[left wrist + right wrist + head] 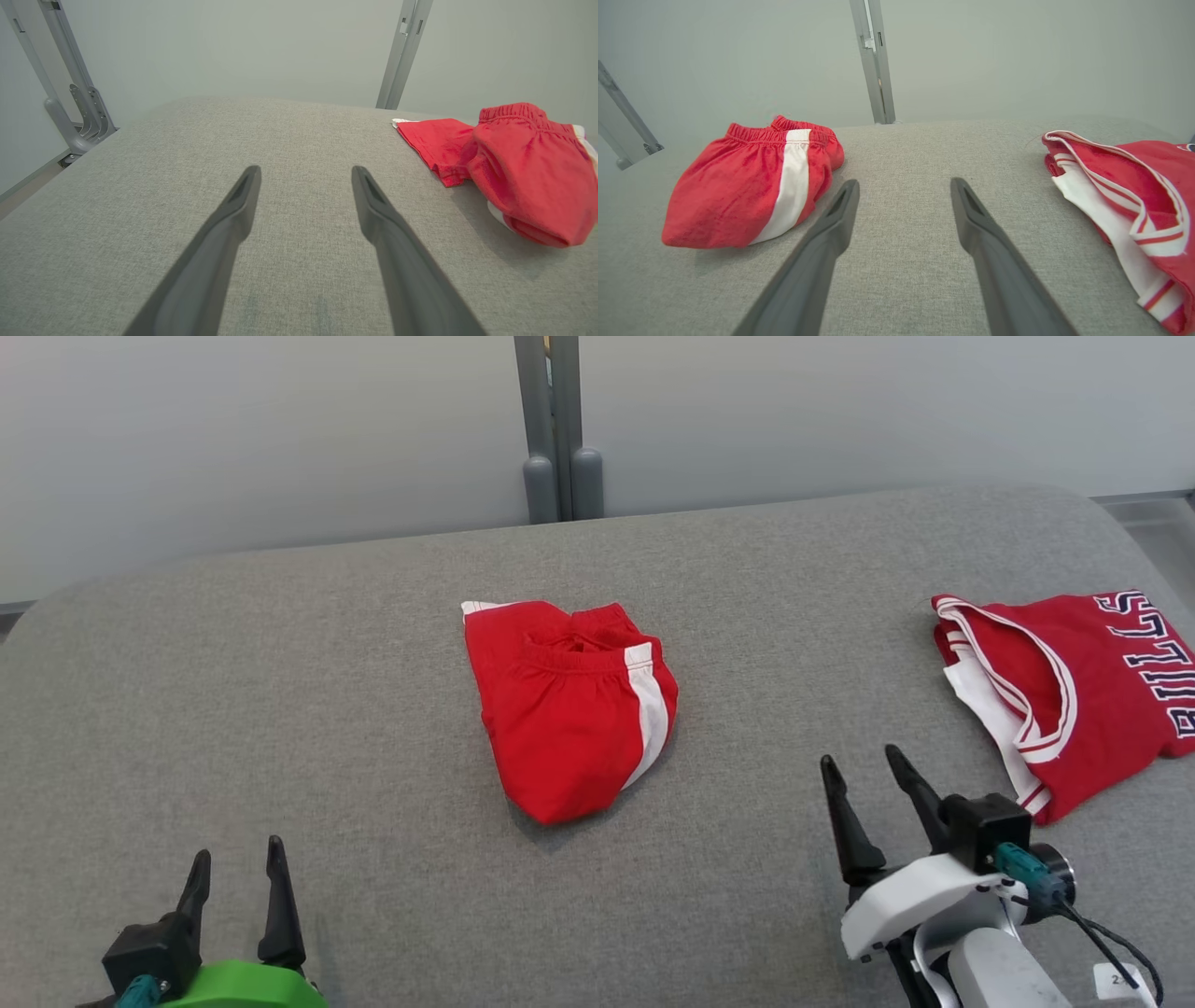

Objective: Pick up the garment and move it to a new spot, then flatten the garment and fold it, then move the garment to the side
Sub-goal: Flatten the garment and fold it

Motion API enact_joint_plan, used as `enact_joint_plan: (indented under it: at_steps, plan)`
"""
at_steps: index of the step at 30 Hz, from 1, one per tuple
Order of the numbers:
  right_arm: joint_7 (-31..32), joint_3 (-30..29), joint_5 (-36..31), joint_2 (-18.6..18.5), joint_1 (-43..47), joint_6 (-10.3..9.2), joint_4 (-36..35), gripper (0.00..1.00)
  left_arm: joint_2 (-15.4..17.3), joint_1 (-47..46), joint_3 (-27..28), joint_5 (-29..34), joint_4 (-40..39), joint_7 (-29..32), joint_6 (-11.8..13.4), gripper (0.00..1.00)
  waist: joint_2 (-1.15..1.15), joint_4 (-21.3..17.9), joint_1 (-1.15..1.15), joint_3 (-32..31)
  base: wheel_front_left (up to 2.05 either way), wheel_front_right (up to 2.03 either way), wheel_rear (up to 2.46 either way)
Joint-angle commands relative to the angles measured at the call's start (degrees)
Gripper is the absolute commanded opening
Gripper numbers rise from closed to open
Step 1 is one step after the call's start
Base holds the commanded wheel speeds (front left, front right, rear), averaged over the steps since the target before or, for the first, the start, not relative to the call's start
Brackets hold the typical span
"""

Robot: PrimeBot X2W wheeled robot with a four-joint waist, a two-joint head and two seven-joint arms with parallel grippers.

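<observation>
The garment, a pair of red shorts [569,709] with a white side stripe, lies bunched in the middle of the grey padded table [280,691]. Its elastic waistband faces the far wall. My left gripper [237,849] hovers open at the near left, well short of the shorts, which lie to the right of its fingers in the left wrist view [528,172]. My right gripper [859,756] is open at the near right, between the shorts [747,186] and a red jersey. Nothing sits between either pair of fingers [306,170] [905,182].
A red jersey [1083,691] with white trim and dark lettering lies folded at the table's right edge, close to my right gripper [1134,196]. A grey metal post [555,429] stands behind the table against the pale wall.
</observation>
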Motion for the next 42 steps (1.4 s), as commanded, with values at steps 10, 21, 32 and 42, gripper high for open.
enact_joint_plan:
  at_steps: [10, 21, 32, 42]
  plan:
    - [0.00, 8.99, -1.08, -1.36, -10.16, -0.08, 3.03, 1.00, 0.09, -3.66, -8.31, -2.72, -0.81, -0.13, -0.31, 1.00, 0.00, 8.06, 0.00, 5.30, 0.00, 0.00, 0.00]
    - [0.00, 19.99, 1.97, -7.06, -25.26, -0.08, 17.14, 1.00, 0.07, -5.93, -13.72, -6.77, -1.11, -0.13, 0.06, 1.00, 0.00, 17.54, 0.00, 11.19, 0.00, 0.00, 0.00]
    - [0.00, 27.63, 7.34, -12.51, -32.30, -0.07, 24.94, 1.00, 0.05, -7.21, -15.57, -8.05, -1.64, -0.13, 0.61, 1.00, 0.00, 18.25, 0.00, 13.48, 0.00, 0.00, 0.00]
    - [0.00, 35.54, 13.47, -14.27, -32.84, -0.08, 24.02, 0.00, 0.06, -7.66, -15.74, -8.00, -2.10, -0.13, 0.46, 1.00, 0.00, 16.73, 0.00, 13.37, 0.00, 0.00, 0.00]
